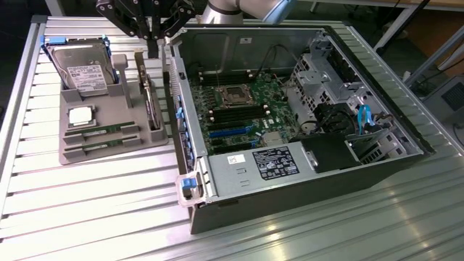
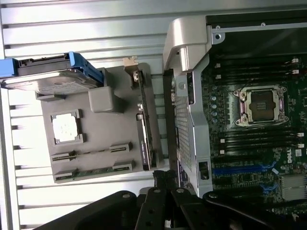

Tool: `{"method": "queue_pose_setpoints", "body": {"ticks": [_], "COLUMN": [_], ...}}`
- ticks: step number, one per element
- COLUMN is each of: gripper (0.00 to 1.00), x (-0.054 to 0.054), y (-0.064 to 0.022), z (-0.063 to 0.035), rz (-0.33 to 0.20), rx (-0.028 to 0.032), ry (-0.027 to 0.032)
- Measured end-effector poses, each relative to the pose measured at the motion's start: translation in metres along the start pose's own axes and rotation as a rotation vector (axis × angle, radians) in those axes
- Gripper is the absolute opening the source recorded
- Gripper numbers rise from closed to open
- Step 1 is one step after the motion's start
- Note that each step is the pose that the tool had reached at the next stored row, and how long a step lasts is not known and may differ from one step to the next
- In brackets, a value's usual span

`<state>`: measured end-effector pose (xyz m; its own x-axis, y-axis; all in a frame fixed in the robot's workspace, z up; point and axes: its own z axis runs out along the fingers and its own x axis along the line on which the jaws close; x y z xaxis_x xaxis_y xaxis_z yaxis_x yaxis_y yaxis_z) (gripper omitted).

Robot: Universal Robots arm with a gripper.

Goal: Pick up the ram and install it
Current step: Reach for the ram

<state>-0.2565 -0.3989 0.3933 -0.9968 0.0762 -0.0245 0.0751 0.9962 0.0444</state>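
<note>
Ribbed metal slats form the table, which carries a grey holder and, just beside it, an open computer case with its motherboard exposed. The holder carries a hard drive at its far end, a square processor chip at mid-length, and the ram standing on edge in a narrow slot at the near end. The hand hangs above the far end of the holder, close to the case wall and well apart from the ram; its fingers are pressed together and hold nothing. Judged by its form, the ram is light, stiff and thin, and it is likely fragile at the chips and along the contact edge seated in the slot. The exposed long upper edge appears to be the suitable grasp zone: pinch the two flat faces near mid-length so that the stick lifts level. Its smooth faces may slip under a weak pinch, and any sideways load could bend the board.
</note>
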Motion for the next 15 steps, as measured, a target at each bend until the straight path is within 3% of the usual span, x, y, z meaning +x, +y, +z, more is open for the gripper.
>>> {"method": "queue_pose_setpoints", "body": {"ticks": [11, 15], "gripper": [0.10, 0.10], "x": [0.017, 0.029], "y": [-0.0013, -0.0022], "z": [-0.0005, -0.0008], "rz": [0.000, 0.000], "rx": [0.0000, 0.0000], "ry": [0.0000, 0.0000]}}
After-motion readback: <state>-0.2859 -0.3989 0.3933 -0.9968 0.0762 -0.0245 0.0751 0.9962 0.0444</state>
